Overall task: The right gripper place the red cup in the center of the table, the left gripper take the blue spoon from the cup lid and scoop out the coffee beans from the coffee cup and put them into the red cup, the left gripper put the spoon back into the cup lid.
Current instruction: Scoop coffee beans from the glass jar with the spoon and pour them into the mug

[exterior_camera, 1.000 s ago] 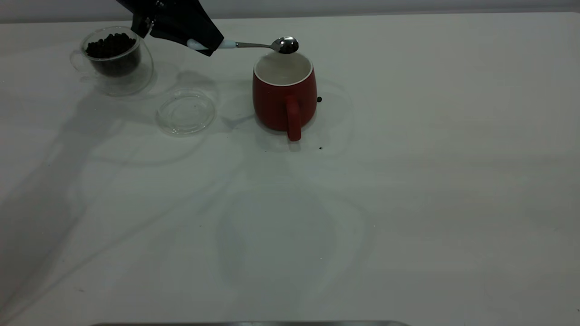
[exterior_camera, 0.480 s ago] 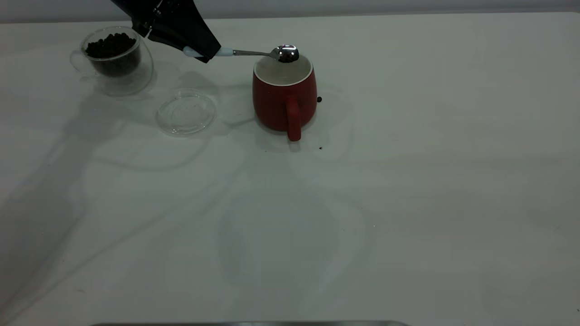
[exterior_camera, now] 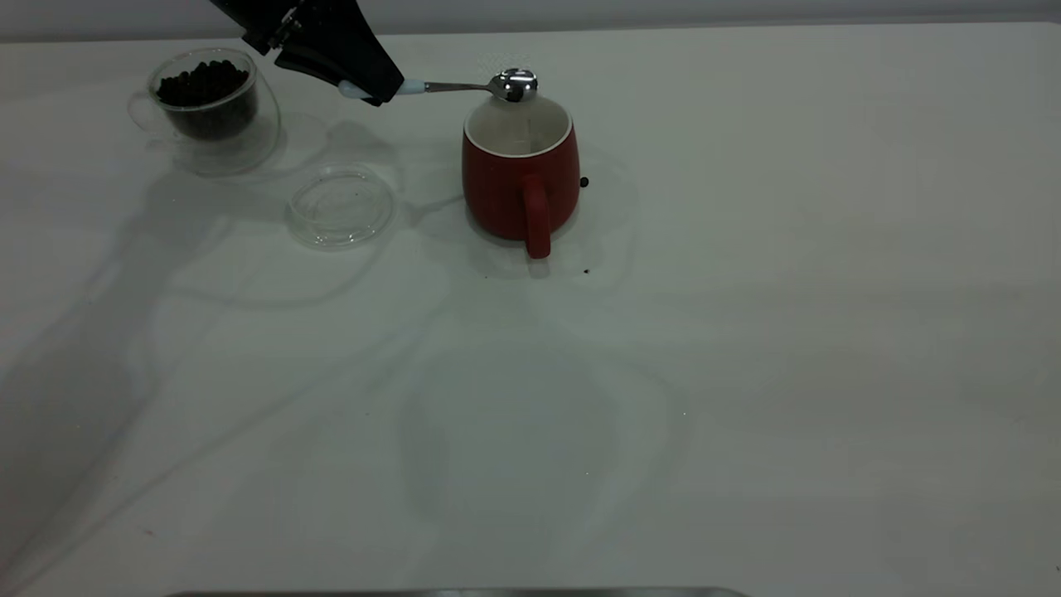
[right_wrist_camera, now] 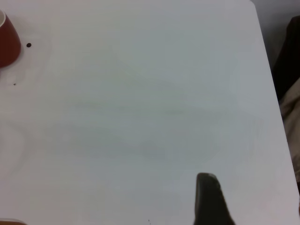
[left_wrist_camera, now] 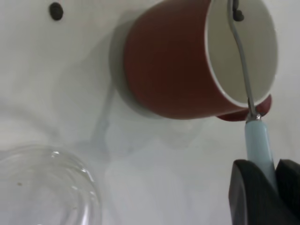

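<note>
Red cup [exterior_camera: 519, 172]: sitting mid-table [exterior_camera: 746, 373], toward far edge; placing done. Left tool [exterior_camera: 377, 89] gripping blue spoon [exterior_camera: 464, 85], bowl hovering over cup rim; tipping appears finished. Cup lid [exterior_camera: 341, 206] awaiting spoon. Coffee cup [exterior_camera: 211, 104] w/ beans [exterior_camera: 201, 82]: far-left corner. Right tool [right_wrist_camera: 211, 201]: idling off to the right side, grip unclear.

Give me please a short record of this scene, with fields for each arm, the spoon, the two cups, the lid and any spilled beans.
left gripper: shut on the blue spoon, holding it by the handle
spoon bowl: above the far rim of the red cup
red cup: upright on the table, handle toward the camera
coffee cup: holds coffee beans
cup lid: bare, between the cups
stray bean: on table beside red cup
right gripper: parked aside
</note>
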`<state>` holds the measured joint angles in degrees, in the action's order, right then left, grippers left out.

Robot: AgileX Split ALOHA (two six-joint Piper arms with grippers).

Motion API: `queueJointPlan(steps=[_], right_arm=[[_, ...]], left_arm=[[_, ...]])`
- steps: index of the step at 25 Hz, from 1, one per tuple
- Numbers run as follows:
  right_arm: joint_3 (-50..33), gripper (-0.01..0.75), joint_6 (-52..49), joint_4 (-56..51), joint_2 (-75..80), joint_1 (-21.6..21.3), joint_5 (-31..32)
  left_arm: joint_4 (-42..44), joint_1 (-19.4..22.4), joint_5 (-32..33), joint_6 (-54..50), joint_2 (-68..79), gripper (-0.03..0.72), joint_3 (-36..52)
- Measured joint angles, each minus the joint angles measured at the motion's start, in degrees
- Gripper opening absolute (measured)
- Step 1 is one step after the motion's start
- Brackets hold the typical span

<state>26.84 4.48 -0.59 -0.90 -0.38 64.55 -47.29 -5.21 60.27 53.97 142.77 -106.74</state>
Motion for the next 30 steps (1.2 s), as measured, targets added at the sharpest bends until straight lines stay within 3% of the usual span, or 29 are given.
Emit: queueJointPlan(steps=[12, 30], right_arm=[[0.0, 0.479, 0.0, 0.0, 0.0, 0.0, 0.0], [0.0, 0.479, 0.0, 0.0, 0.0, 0.0, 0.0]], left_arm=[[2.05, -0.07, -0.91, 1.76, 0.0, 0.123, 0.0], [9.63, -3.96, -2.73, 1.77, -2.37, 0.123, 0.0]])
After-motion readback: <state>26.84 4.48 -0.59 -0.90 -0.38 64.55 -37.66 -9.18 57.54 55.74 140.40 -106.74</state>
